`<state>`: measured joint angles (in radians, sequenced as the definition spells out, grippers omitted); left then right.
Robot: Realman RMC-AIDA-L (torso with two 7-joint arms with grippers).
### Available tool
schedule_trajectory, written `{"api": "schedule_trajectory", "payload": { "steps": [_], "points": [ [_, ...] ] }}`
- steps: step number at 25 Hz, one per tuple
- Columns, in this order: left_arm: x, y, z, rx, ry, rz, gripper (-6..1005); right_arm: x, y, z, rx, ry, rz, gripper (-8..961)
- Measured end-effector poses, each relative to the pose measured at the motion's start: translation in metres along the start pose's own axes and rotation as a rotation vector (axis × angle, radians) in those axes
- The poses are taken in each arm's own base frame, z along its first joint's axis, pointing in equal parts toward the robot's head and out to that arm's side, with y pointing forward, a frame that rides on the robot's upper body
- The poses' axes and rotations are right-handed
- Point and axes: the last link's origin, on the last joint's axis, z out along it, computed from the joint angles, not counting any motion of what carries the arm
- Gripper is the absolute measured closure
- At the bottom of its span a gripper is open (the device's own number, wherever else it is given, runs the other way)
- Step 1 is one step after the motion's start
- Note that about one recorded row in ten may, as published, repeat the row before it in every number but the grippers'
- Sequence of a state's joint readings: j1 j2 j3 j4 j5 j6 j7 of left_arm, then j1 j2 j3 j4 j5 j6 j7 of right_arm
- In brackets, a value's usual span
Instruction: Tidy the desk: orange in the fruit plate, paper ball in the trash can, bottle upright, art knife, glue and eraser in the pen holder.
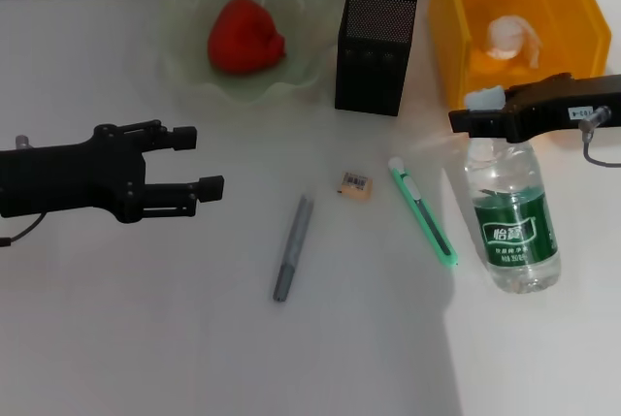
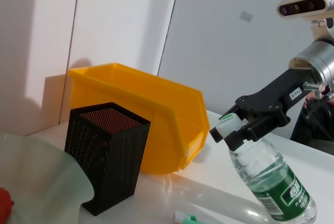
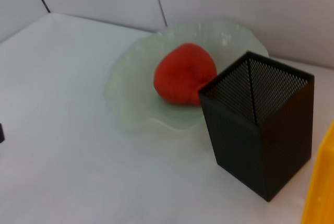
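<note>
Right gripper [image 1: 482, 111] clamped on the cap of the tilted bottle [image 1: 511, 222] — left gripper [image 1: 199, 161] open, apart.

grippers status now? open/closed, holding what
Left gripper: open, empty, over the desk.
Right gripper: shut on the bottle at its cap.

Left arm comes in from the left edge of the head view, wrist roughly level. Left gripper [image 1: 202, 158] points right, fingers spread apart, nothing between them, hovering clear of the desk [image 1: 146, 338].

Right arm comes in from the right edge, forearm angled slightly down toward the left. Right gripper [image 1: 473, 117] is clamped on the cap end of the bottle [image 1: 512, 222]; left wrist view shows both fingers pinching the neck just under the cap [image 2: 229, 124], bottle tilted.
</note>
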<state>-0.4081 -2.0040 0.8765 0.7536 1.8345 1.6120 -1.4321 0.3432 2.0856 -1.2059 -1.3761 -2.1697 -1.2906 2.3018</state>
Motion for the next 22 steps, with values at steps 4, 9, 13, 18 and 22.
{"api": "schedule_trajectory", "payload": {
  "steps": [4,9,13,18,22],
  "points": [
    [0.002,0.001,0.001,-0.007,0.004,0.007,154,-0.001,0.004,-0.01,0.012,-0.036,-0.045,514],
    [0.002,0.004,0.001,-0.02,0.009,0.005,154,-0.008,0.007,-0.02,0.029,-0.056,-0.103,515],
    [0.001,0.005,0.001,-0.018,0.013,-0.003,154,-0.016,0.01,-0.028,0.041,-0.075,-0.139,515],
    [0.002,0.004,-0.003,-0.013,0.029,-0.009,153,-0.031,0.017,-0.037,0.055,-0.115,-0.193,515],
    [0.004,0.003,-0.007,-0.003,0.05,-0.012,153,-0.047,0.024,-0.045,0.044,-0.182,-0.221,515]
  ]
}}
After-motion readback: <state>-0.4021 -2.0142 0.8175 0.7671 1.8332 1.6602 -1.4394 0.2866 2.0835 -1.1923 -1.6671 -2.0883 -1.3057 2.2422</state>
